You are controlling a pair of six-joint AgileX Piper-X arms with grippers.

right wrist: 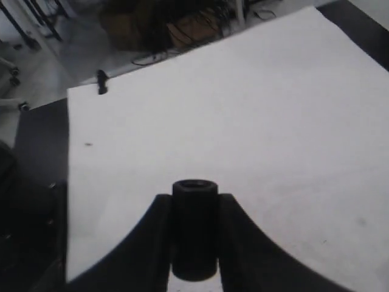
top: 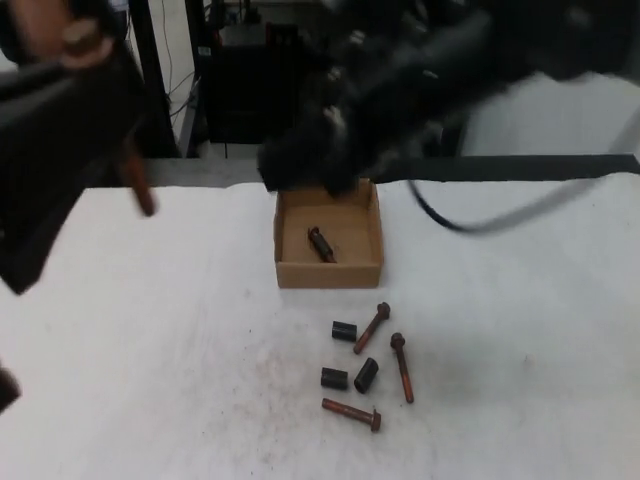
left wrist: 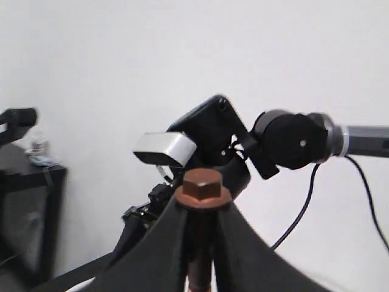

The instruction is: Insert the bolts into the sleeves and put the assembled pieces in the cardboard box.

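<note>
My left gripper (left wrist: pixel 200 214) is shut on a copper bolt (left wrist: pixel 202 186), hex head up between the fingers; in the high view this bolt (top: pixel 139 190) hangs high at the far left. My right gripper (right wrist: pixel 194 204) is shut on a black sleeve (right wrist: pixel 194 231), open end showing, held above the white bench. The right arm (top: pixel 400 90) hovers blurred over the cardboard box (top: pixel 290 272). One assembled piece (top: pixel 321 244) lies inside the box. In front of it lie three loose bolts (top: pixel 371 328) (top: pixel 402 368) (top: pixel 351 412) and three black sleeves (top: pixel 344 331) (top: pixel 366 375) (top: pixel 334 378).
The white bench cover (top: pixel 180 350) is bare to the left and right of the parts. A black cable (top: pixel 520 215) trails from the right arm over the back right. Dark racks and equipment (top: pixel 240 90) stand behind the bench edge.
</note>
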